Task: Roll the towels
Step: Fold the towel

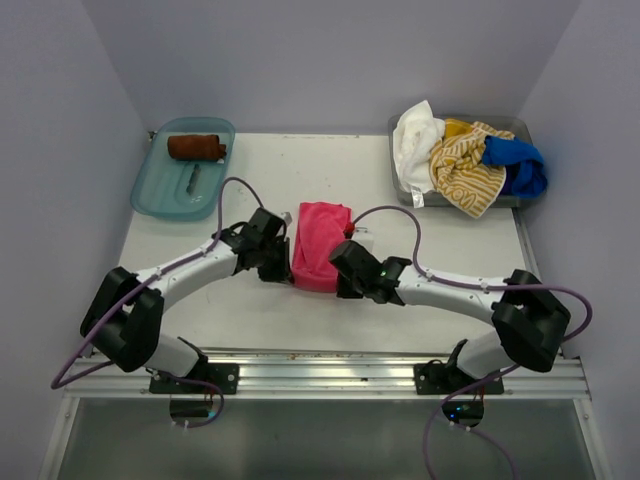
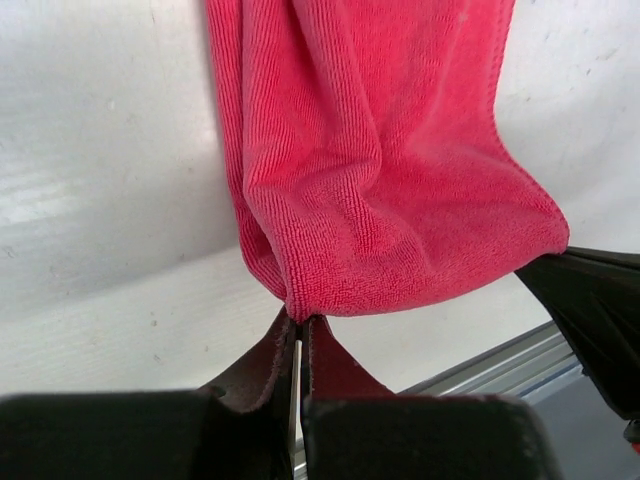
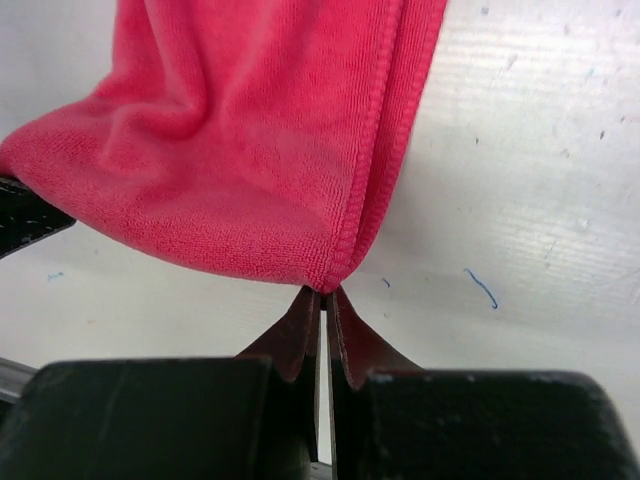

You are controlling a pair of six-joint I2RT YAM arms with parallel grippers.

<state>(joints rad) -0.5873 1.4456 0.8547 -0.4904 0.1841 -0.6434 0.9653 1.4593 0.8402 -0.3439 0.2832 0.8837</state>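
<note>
A rust-brown towel [image 1: 196, 147] lies rolled in the teal tray [image 1: 160, 195] at the worktop's [image 1: 260, 175] far left corner. At centre, the left hand [image 2: 300, 330] is clamped on the near left corner of the hot pink towel [image 1: 320, 240], and the right hand [image 3: 325, 300] is clamped on its near right corner. Bare worktop lies to both sides and beyond it. At far right, a white towel [image 1: 415, 140], striped towel [image 1: 462, 170] and blue towel [image 1: 518, 165] are heaped in the grey bin [image 1: 505, 121].
</note>
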